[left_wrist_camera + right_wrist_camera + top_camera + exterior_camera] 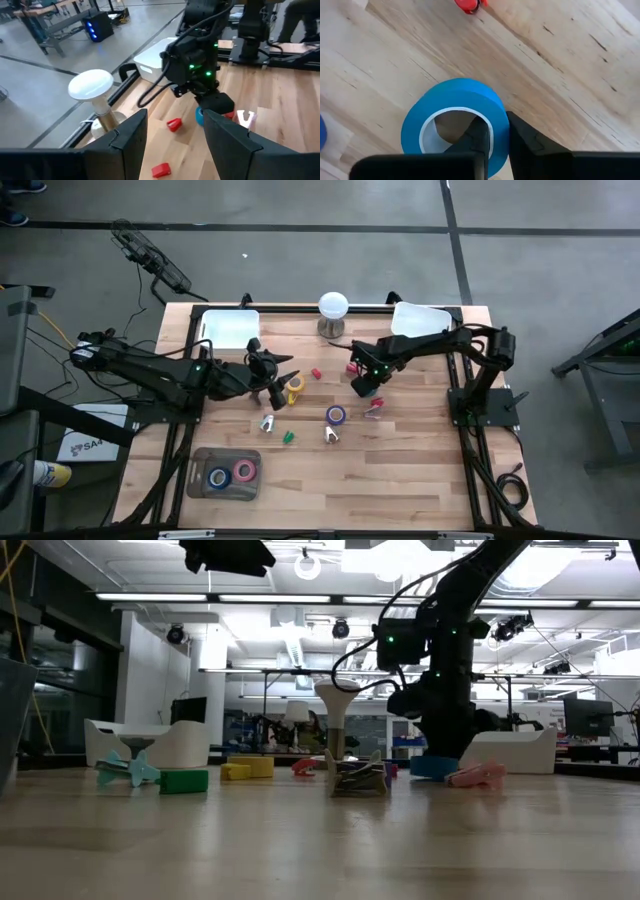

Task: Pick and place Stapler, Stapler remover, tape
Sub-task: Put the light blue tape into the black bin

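Note:
A blue tape roll (pixel 455 117) lies flat on the wooden table (pixel 400 480), and my right gripper (pixel 495 142) is shut on its wall; it also shows in the low view (pixel 432 766). My left gripper (pixel 175 137) hangs open above the table's left middle, with nothing between its fingers. A yellow tape roll (pixel 294 387) lies below it. A purple tape roll (pixel 336 415) lies flat at mid-table. A small pink stapler (pixel 373 408) rests near the right gripper. Two silvery stapler removers (pixel 268 423) (pixel 331 435) lie on the table. My right gripper pinches the blue roll's wall (pixel 496 125), one finger (pixel 477 140) inside the open centre and the other (pixel 522 142) outside. The fingers come from above, pointing down. The roll lies flat on the table.
A dark tray (pixel 200 490) at the near left holds a blue and a pink roll. Two white bins (pixel 230 328) (pixel 425 318) and a white mushroom-shaped stand (pixel 333 308) are at the far edge. Small red (pixel 316 373) and green (pixel 288 437) pieces lie scattered.

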You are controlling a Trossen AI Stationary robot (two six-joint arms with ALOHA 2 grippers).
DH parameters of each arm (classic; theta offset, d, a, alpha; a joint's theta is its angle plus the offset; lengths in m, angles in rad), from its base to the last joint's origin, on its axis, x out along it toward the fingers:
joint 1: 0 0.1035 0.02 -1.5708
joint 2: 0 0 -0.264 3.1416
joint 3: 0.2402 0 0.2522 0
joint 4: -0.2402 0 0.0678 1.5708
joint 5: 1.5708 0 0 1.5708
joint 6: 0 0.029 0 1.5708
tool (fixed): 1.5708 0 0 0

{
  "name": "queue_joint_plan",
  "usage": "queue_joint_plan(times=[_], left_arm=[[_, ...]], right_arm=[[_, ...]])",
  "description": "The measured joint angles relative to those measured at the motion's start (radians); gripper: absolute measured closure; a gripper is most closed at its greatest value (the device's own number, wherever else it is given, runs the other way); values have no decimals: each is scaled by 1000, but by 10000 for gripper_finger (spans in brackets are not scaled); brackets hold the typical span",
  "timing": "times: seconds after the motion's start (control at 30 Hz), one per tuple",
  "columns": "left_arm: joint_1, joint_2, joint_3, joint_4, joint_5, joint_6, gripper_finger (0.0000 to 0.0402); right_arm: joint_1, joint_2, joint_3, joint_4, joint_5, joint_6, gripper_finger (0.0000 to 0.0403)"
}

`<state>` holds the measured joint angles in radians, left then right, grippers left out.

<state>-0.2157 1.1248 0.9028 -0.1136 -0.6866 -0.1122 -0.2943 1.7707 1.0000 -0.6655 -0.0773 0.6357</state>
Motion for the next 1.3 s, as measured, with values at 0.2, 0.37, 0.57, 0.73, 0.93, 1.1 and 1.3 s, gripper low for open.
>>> queue_joint_plan(times=[0.2,0.37,0.57,0.73,0.93,1.1,1.3], left_arm=[[0,0,0,0,37,-50,214],[0,0,0,0,103,-107,214],[0,0,0,33,191,-129,214],[0,0,0,120,237,-129,214],[0,0,0,224,270,-132,214],[0,8,0,338,314,-136,214],[0,8,0,368,319,-135,214]], right_arm=[[2,-57,-2,25,8,-5,372],[11,-148,-2,97,15,-15,372],[41,-288,-2,270,11,-86,372],[76,-387,0,433,18,-174,372],[128,-459,0,598,-1,-299,372],[174,-470,0,766,-12,-351,372],[211,-469,1,914,-23,-388,372]])
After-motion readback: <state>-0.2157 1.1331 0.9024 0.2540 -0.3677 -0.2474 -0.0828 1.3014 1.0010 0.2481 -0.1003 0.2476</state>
